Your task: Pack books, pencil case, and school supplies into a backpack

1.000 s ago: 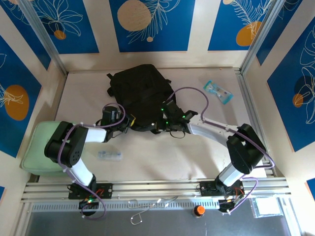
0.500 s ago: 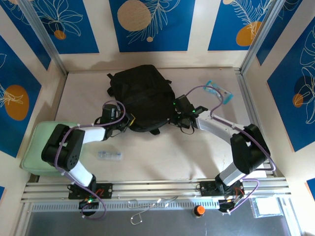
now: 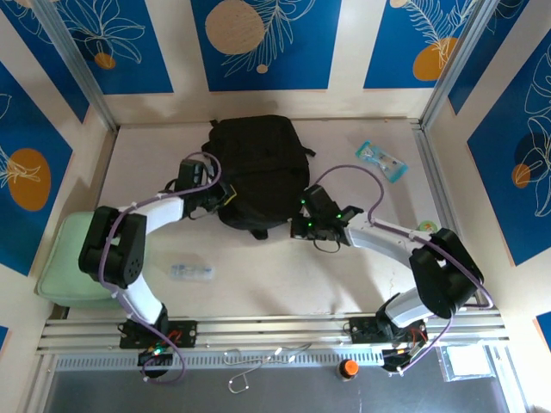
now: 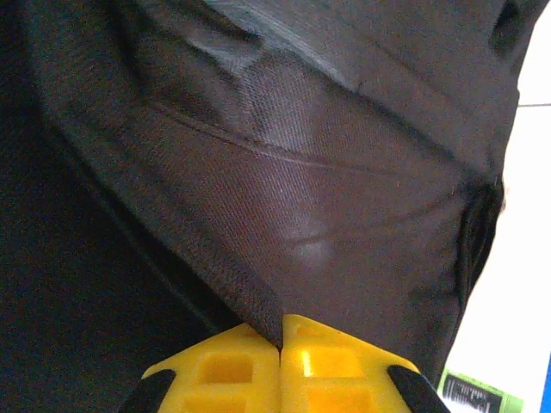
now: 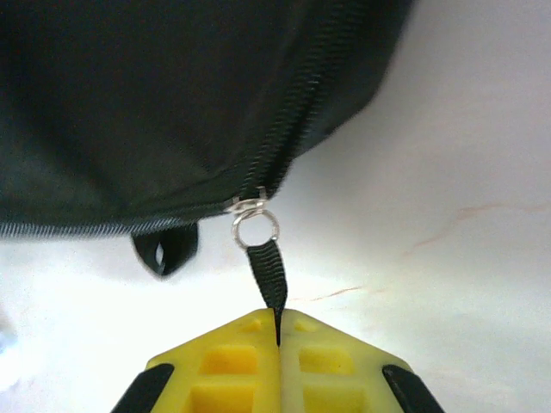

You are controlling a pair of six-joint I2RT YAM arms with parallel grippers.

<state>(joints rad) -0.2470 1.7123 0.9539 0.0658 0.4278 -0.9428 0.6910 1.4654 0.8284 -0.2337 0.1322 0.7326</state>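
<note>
The backpack (image 3: 258, 168) lies far-middle on the table (image 3: 344, 271). The right gripper (image 5: 277, 331) is closed on the zip's pull tab (image 5: 265, 268) at the bag's near right edge, and the left gripper (image 4: 281, 342) is pinched tight on a fabric fold at its left side. Best to pull along the zip line w/ the left holding the cloth taut; the right wrist cam shows the tab and ring (image 5: 255, 229) sharply, while from the top they're prob. too small to make out.

The soft black backpack (image 3: 258, 168) lies flat on the table (image 3: 344, 267), far of centre. Its near-edge zip carries a silver ring (image 5: 255, 229) and a black pull tab (image 5: 266, 265).
</note>
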